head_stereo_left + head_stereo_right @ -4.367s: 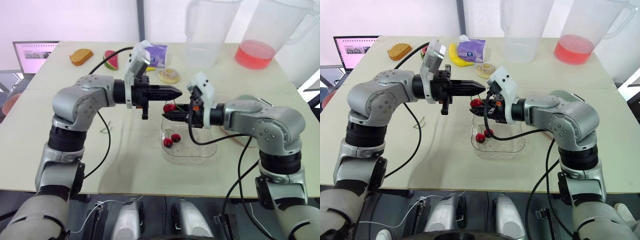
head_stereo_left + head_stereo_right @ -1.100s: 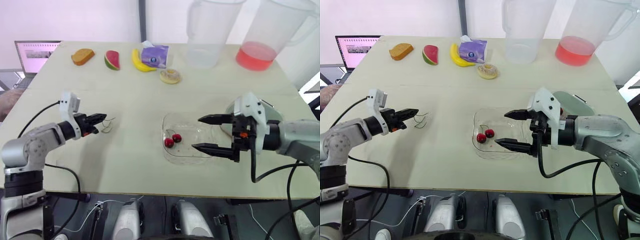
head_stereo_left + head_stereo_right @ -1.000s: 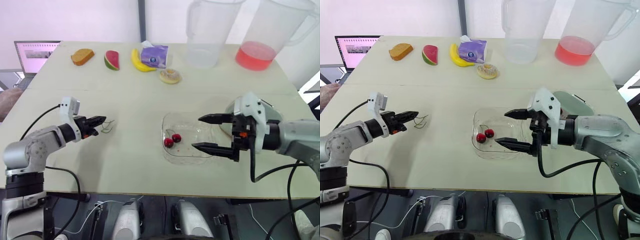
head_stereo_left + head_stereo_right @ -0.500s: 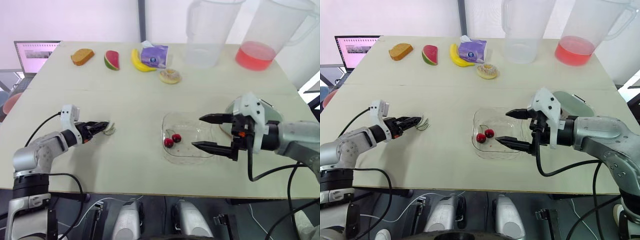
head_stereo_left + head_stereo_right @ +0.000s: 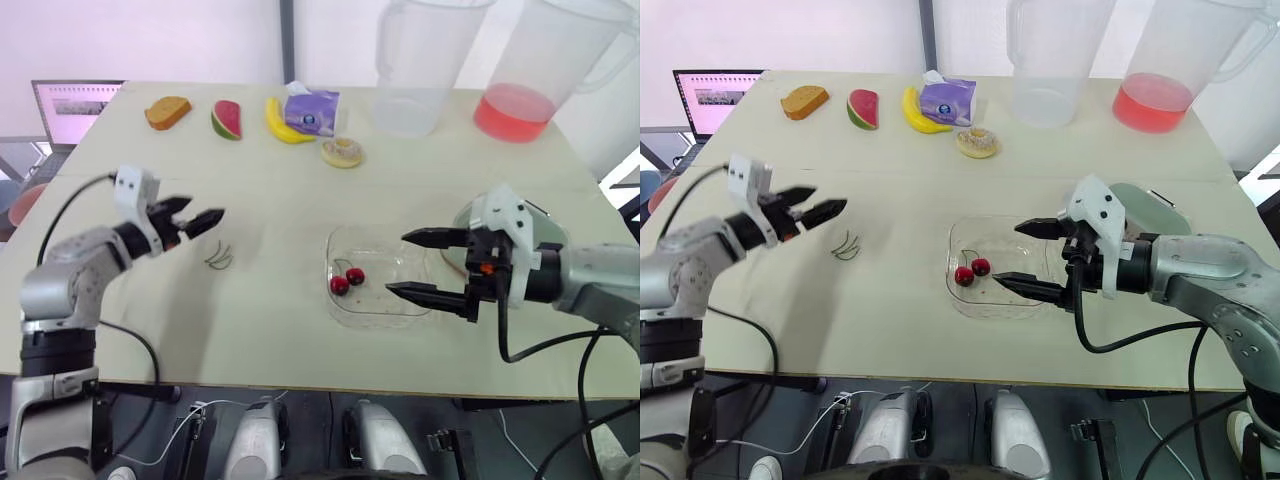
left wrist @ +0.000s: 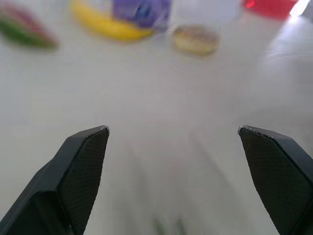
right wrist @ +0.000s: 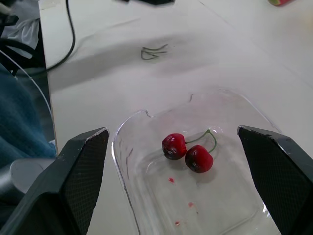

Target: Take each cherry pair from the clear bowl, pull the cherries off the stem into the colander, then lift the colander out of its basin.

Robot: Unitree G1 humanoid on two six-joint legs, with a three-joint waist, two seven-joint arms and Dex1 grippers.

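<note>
While left gripper point(image 5: 207, 210) and right gripper point(image 5: 397, 264) are seen open, the cherry pair point(image 7: 188, 152), at nine o'clock in the clear bowl point(image 7: 128, 161), is judged soft, best taken at the stem point(image 7: 211, 137).

Pale bench point(image 5: 900, 330) bearing loose stems point(image 5: 846, 246) near the left end effector point(image 5: 828, 198). Clear bowl point(image 5: 975, 300) beneath the right end effector point(image 5: 1008, 254), with green basin point(image 5: 1150, 208) just behind. Well beyond both: bread point(image 5: 804, 101), watermelon slice point(image 5: 861, 109), banana point(image 5: 912, 108), tissue pack point(image 5: 947, 102), doughnut point(image 5: 977, 142), clear pitcher point(image 5: 1045, 70), red-filled pitcher point(image 5: 1165, 70).

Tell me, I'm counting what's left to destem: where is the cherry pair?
In the eye views, the cherry pair lies in the left half of the clear bowl, mid-table, left of the open right gripper.
</note>
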